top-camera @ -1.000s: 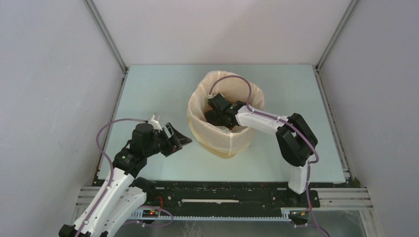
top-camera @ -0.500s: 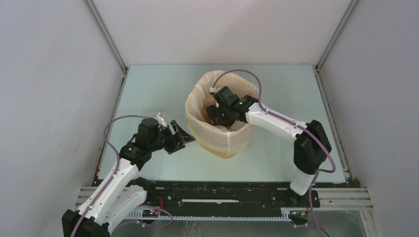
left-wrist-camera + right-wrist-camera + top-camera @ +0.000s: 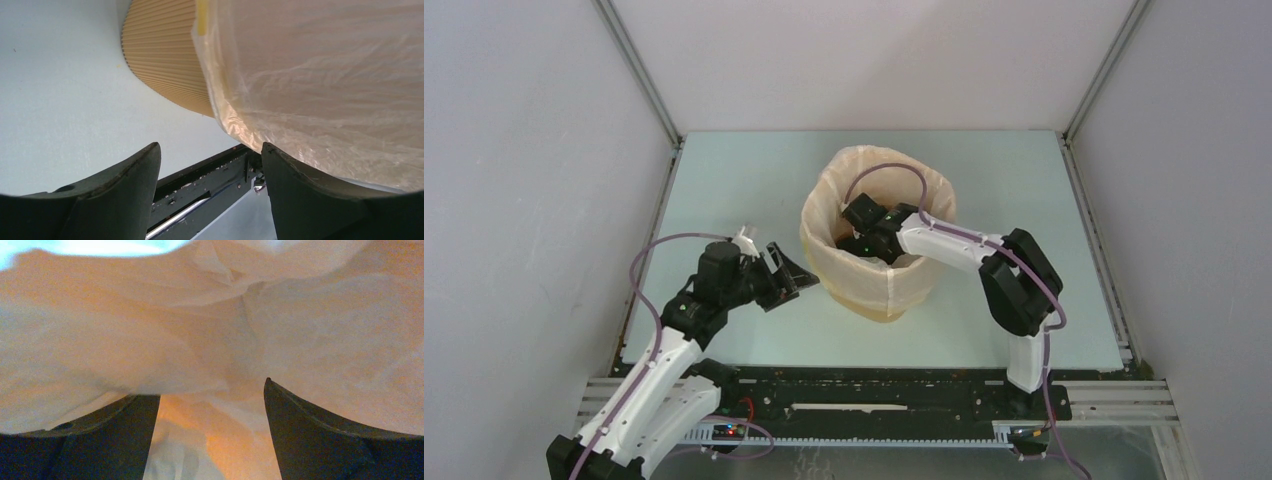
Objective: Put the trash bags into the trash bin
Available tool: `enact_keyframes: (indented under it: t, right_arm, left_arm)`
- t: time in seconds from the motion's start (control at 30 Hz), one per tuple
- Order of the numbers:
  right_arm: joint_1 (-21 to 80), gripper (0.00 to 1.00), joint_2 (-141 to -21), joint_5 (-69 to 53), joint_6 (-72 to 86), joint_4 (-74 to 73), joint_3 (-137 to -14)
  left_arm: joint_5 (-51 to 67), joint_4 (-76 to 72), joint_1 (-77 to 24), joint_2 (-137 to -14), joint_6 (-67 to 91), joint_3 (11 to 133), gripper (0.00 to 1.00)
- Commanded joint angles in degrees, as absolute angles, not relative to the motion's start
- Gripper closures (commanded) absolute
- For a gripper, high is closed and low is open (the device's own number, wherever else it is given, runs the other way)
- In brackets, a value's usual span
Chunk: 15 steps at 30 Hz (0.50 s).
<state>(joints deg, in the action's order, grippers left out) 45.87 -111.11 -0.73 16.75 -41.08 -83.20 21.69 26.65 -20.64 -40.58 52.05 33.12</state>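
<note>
Pale green tabletop (image 3: 744, 180) carries the trash bin (image 3: 160, 60) near its middle, with the trash bag (image 3: 874, 280) lining it and folded down over the outer wall. Right end effector (image 3: 212, 390) is inside the bag, fingers apart, crinkled plastic close ahead. Left end effector (image 3: 210, 155) is spread and empty, just beside the bin's near-left side.
</note>
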Motion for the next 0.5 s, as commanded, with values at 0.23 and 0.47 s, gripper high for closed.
enact_keyframes:
  t: [0.23, 0.47]
  right_arm:
    - [46.32, 0.14, -93.19, 2.62, 18.56, -50.61, -98.23]
    - [46.24, 0.14, -81.22, 8.49, 18.38, -59.22, -103.51]
  left_arm:
    - [25.16, 18.42, -20.68, -43.21, 55.17, 33.13, 0.20]
    - [25.42, 7.21, -23.38, -50.35, 60.76, 32.17, 0.20]
